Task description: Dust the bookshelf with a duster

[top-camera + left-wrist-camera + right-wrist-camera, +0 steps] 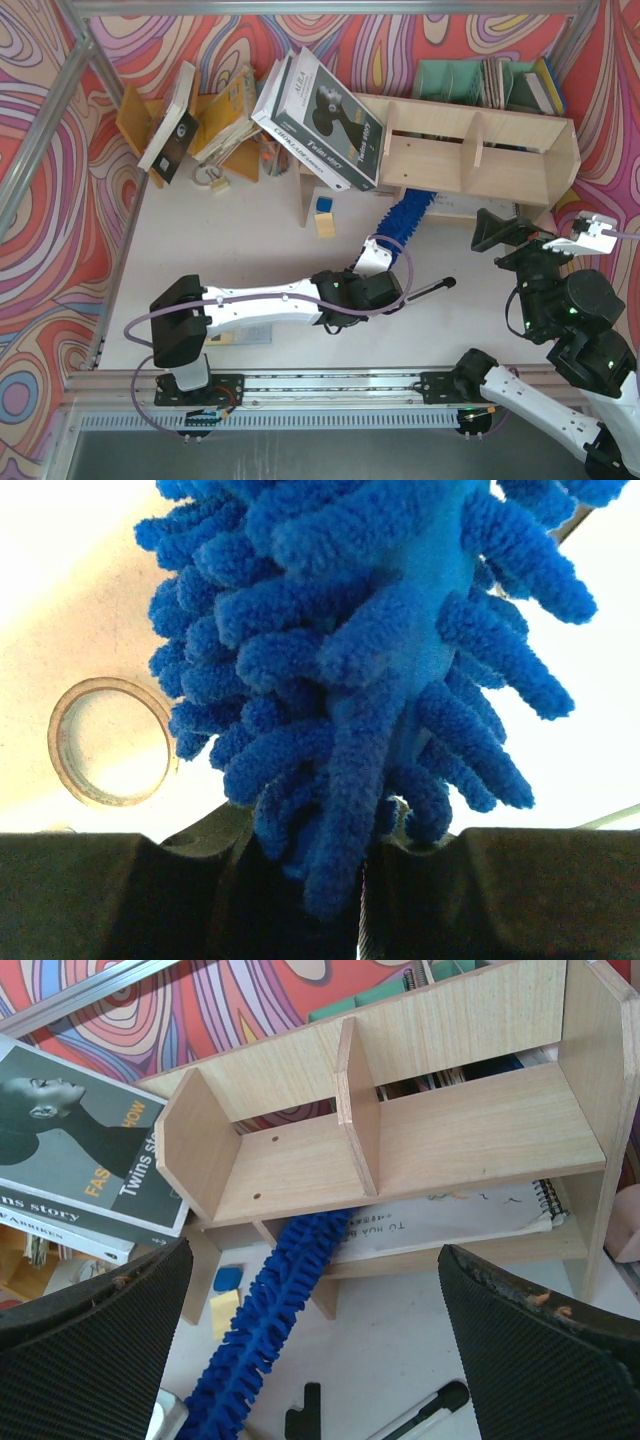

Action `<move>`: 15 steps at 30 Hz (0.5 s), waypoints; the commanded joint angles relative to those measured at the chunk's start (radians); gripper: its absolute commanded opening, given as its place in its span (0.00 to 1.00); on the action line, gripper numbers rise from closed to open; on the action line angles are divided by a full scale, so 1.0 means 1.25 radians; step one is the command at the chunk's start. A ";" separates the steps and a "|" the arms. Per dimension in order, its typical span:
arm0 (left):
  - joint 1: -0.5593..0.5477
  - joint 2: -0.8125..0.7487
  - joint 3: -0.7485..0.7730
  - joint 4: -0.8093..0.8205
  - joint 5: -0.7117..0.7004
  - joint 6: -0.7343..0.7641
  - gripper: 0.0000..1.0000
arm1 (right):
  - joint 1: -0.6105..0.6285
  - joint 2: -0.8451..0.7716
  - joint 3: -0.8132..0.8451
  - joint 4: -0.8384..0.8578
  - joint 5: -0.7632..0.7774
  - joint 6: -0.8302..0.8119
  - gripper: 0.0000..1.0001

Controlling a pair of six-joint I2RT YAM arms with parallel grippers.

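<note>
The bookshelf (480, 150) is a wide pale plywood unit at the back right, seen front-on in the right wrist view (450, 1130). The blue fluffy duster (405, 215) lies slanted, its far end tucked under the upper board into the lower tier (270, 1320). My left gripper (375, 262) is shut on the duster's near end; the blue strands (380, 630) fill the left wrist view, squeezed between the dark fingers (540, 900). My right gripper (540, 236) hangs open in front of the shelf's right half, its ribbed fingers (540, 1350) wide apart and holding nothing.
A large book (325, 120) leans on the shelf's left end. A spiral notebook (460, 1215) lies in the lower tier. Blue (323, 203) and yellow (325, 224) blocks sit by the shelf's left leg. A utility knife (425, 292) lies near my left wrist. A tape ring (110, 740) lies on the table.
</note>
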 commanded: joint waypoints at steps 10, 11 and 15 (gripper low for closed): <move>-0.003 0.010 0.081 0.065 0.001 -0.037 0.00 | 0.003 -0.001 -0.004 0.003 0.011 0.008 0.99; -0.004 0.014 0.102 0.064 0.005 -0.036 0.00 | 0.003 -0.001 -0.004 0.003 0.010 0.008 0.99; -0.004 0.046 0.177 0.045 0.024 -0.044 0.00 | 0.003 0.001 -0.004 0.003 0.008 0.007 0.99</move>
